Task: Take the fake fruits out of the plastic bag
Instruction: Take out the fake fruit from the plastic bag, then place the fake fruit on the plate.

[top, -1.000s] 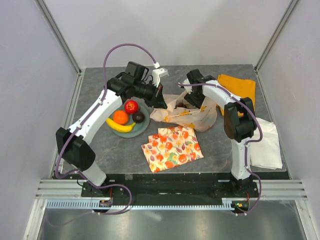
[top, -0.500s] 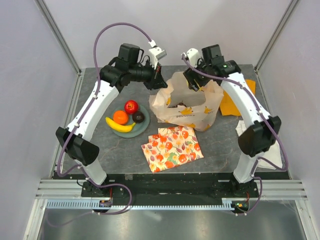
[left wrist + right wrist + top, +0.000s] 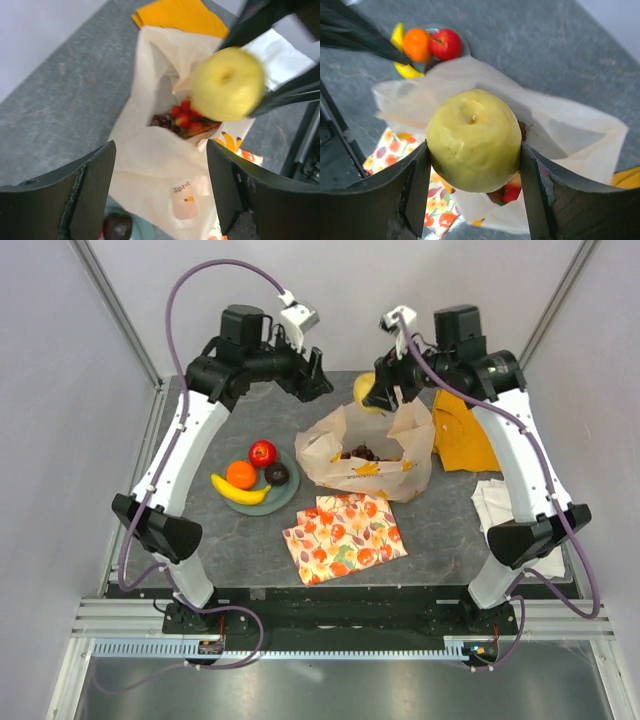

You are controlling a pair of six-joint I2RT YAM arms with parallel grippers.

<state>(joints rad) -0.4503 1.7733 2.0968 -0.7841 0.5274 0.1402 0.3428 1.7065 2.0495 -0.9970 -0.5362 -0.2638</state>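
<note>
Between the fingers of the right gripper (image 3: 474, 162), the yellow fruit (image 3: 474, 137) has risen above the plastic bag (image 3: 365, 472). The left gripper (image 3: 160, 152) has just spread wide, empty. The grapes (image 3: 180, 117) remain inside.

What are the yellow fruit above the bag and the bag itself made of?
The round pale yellow fruit looks like moulded plastic: smooth, softly glossy, faintly scuffed. The cream carrier bag seems thin plastic film: translucent, crumpled into soft folds.

We find the mouth of the plastic bag (image 3: 370, 472) open, yet the right gripper (image 3: 385, 390) and its yellow fruit (image 3: 366, 392) hang over it, loaded plate (image 3: 288, 498) just beside its left, patterned cloth (image 3: 345, 537) along its near side, bare table (image 3: 240, 550) near-left
</note>
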